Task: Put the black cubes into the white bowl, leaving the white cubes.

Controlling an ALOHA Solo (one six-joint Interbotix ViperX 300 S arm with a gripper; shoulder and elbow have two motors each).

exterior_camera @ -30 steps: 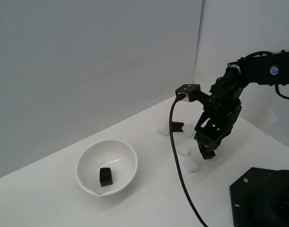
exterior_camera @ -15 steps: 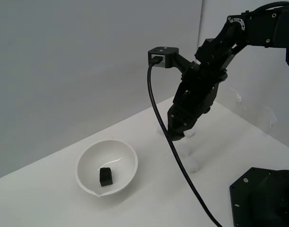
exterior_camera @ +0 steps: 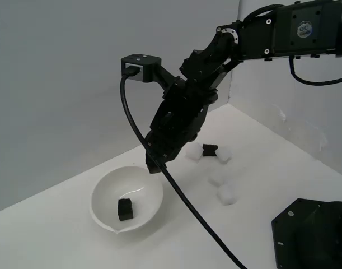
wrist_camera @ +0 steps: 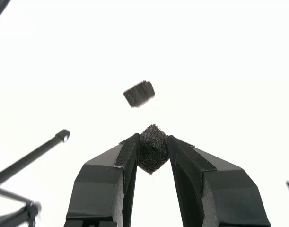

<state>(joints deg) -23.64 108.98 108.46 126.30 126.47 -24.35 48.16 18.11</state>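
I have my gripper (wrist_camera: 153,150) pinched on a black cube (wrist_camera: 152,154), hanging over the far rim of the white bowl (exterior_camera: 103,212), where another black cube (exterior_camera: 125,208) already lies, so next I judge I should center and release.

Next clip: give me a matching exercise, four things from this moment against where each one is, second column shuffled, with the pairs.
Things:
1. gripper
2. black cube in the bowl
3. black cube on the table
4. white bowl

Places or states:
A. among the white cubes
B. lying on the white bowl's floor
C. shut on a black cube, over the bowl's rim
D. on the table, toward the exterior view's left

Pairs: 1-C, 2-B, 3-A, 4-D
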